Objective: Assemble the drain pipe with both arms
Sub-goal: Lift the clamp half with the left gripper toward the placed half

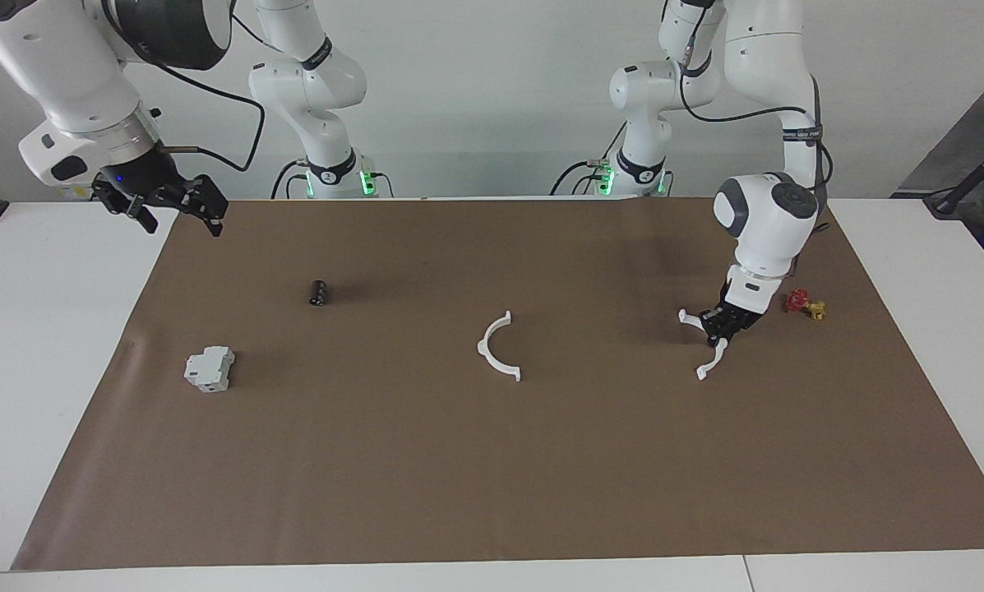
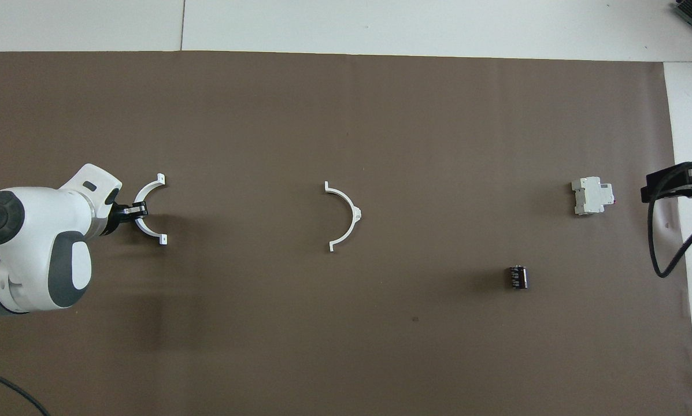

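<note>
We see the left end effector (image 1: 720, 322) down at the brown mat (image 1: 492, 460), its fingers closed on the middle of a white half-ring (image 1: 709, 345) that lies toward the left arm's end of the table. Only the facing view shows a small red-and-yellow valve (image 1: 804, 305) just beside it; in the overhead view the arm's white body covers that spot, though the clamped half-ring (image 2: 149, 212) shows clearly there. A second half-ring (image 1: 498, 347) lies free near the middle of the mat, well apart from the first. Toward the right arm's end sit a small dark cylinder (image 1: 318, 292) and, farther from the robots, a grey-white block (image 1: 210, 368). The right end effector (image 1: 171, 204) hangs open, raised over the mat's edge; the overhead view catches only its tip (image 2: 666, 184).
</note>
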Robot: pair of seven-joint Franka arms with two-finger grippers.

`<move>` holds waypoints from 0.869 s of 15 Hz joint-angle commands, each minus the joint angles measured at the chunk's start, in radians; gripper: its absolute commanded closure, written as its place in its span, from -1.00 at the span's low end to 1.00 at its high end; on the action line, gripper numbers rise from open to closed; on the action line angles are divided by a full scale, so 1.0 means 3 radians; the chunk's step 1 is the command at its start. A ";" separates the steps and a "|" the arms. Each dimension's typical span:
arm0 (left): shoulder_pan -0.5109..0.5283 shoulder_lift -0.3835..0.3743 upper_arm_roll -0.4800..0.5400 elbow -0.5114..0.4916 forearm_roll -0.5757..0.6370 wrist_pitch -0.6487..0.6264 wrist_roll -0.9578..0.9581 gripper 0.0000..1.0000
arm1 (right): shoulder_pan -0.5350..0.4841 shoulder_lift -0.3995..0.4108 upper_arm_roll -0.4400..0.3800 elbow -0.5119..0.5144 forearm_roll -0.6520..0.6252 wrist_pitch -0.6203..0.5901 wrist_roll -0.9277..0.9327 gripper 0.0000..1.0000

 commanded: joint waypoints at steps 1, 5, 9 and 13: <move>-0.0037 0.0015 0.0014 0.0073 -0.0036 -0.0092 -0.0030 1.00 | -0.0020 -0.0123 0.0025 -0.0147 -0.0002 -0.0019 0.0061 -1.00; -0.0042 -0.0005 0.0009 0.0155 -0.0036 -0.0209 -0.0040 1.00 | 0.0026 -0.0159 0.0030 -0.0147 -0.0002 -0.0040 0.0112 -1.00; -0.0287 -0.0031 0.0014 0.0727 -0.0036 -0.1073 -0.0432 1.00 | -0.0152 -0.0281 0.0270 -0.0218 0.0008 -0.0198 0.0280 -1.00; -0.0741 -0.0046 0.0020 0.0753 0.0116 -0.1089 -0.1285 1.00 | -0.0081 -0.0276 0.0239 -0.0234 0.0008 -0.0163 0.0322 -1.00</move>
